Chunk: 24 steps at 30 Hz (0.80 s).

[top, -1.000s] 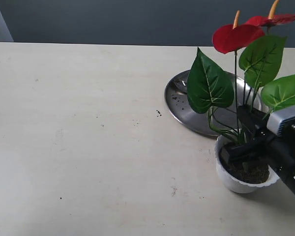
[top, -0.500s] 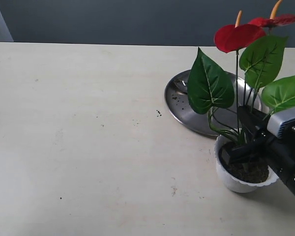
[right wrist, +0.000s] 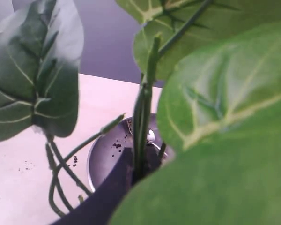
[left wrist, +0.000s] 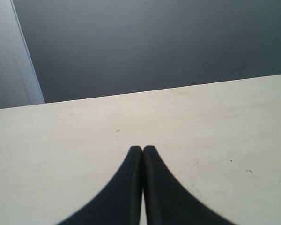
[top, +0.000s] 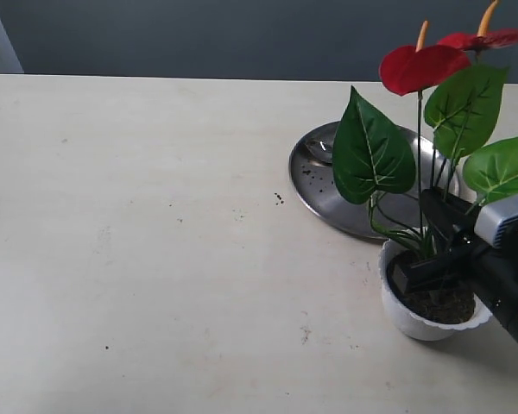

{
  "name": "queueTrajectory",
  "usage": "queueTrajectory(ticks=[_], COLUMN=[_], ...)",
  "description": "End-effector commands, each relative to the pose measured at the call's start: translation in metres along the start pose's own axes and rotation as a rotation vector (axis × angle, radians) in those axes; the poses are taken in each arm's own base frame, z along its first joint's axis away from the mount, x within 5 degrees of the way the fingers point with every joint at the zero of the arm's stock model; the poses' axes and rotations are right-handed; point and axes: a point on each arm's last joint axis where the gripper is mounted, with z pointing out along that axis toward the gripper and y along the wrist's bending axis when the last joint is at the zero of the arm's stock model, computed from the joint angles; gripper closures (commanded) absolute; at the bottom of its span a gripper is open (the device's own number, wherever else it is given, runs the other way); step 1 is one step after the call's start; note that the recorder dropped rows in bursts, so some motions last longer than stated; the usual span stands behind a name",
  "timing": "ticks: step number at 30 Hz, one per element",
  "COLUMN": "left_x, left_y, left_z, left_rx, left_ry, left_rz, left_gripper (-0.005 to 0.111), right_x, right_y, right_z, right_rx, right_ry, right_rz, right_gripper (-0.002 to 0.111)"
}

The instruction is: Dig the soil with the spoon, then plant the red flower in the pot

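Observation:
The red flower [top: 421, 67] stands upright with its thin stems [right wrist: 142, 117] going down into the white pot [top: 414, 325]. Dark soil [top: 445, 304] fills the pot's mouth. My right gripper [top: 425, 257] is just above the rim, shut on the stems; in the right wrist view it [right wrist: 141, 159] has them between its dark fingers [right wrist: 113, 180], and a large leaf [right wrist: 215, 154] hides much of the frame. The spoon [top: 315, 150] lies on the steel plate [top: 315, 197] behind the pot, its bowl [right wrist: 151, 136] just visible past the stems. My left gripper [left wrist: 143, 149] is shut and empty above bare table.
A few soil crumbs [top: 279, 198] lie on the table left of the plate, and more [top: 307, 172] on the plate itself. The cream table [top: 138, 241] stretches left of the pot. A dark wall runs behind the table's far edge.
The flower, the right gripper and the pot have shifted very slightly to the right. The plate and spoon have not moved.

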Motion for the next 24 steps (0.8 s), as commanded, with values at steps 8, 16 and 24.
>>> queueTrajectory(ticks=[8, 16, 24], left_x=[-0.0018, -0.0018, -0.0018], left_y=[-0.0003, -0.0003, -0.0003], left_z=[-0.0005, -0.0005, -0.0005], left_rx=[0.006, 0.006, 0.006], left_ry=[-0.014, -0.014, -0.014], left_rz=[0.001, 0.001, 0.001], left_gripper=[0.106, 0.106, 0.106], right_x=[0.0062, 0.0063, 0.0139], right_y=[-0.0016, -0.0024, -0.0022], right_z=[-0.0028, -0.0028, -0.0036], right_rx=[0.002, 0.011, 0.011], right_ry=[0.052, 0.053, 0.136], right_rz=[0.012, 0.022, 0.025], right_gripper=[0.109, 0.109, 0.109])
